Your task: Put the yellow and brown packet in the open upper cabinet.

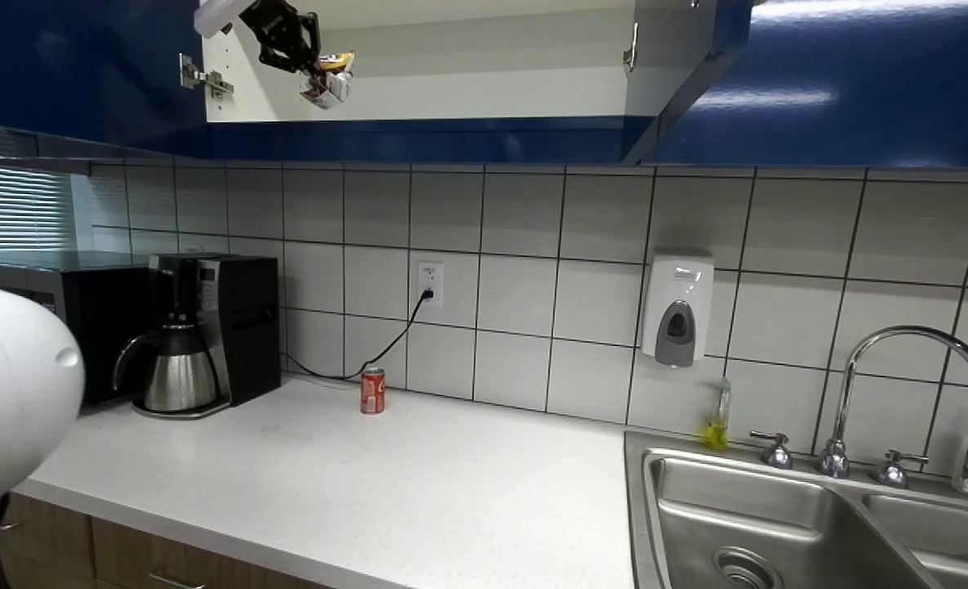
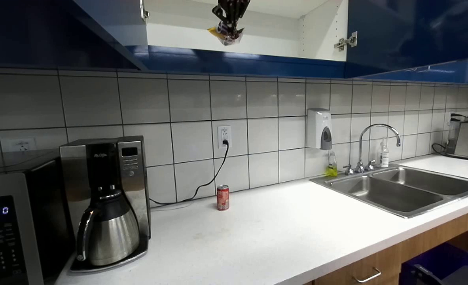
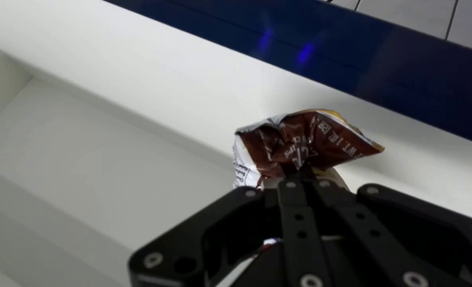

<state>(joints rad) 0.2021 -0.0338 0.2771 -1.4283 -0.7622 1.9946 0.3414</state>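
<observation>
End effector (image 3: 306, 180) pinches packet (image 3: 299, 145) apparently marked "1 OZ".

Exterior views crossing on a tiled backsplash (image 1: 524, 213), plus a tilted wrist close-up.

In an exterior view, the camera stands toward the double-basin stainless sink (image 1: 778, 523), near at lower right, and angles left to the drip coffee maker (image 1: 242, 327), farther off. In an exterior view, the camera stands toward the microwave (image 2: 32, 229), near at lower left, and angles right along the counter (image 2: 249, 233), the sink receding. In both exterior views the wall-mounted soap dispenser (image 1: 678, 298) sits right of centre and the open upper cabinet (image 1: 484, 94) is cropped by the top edge. The wrist view looks from close behind the gripper (image 3: 305, 177) into that cabinet, with backsplash tile at the upper right corner.
</observation>
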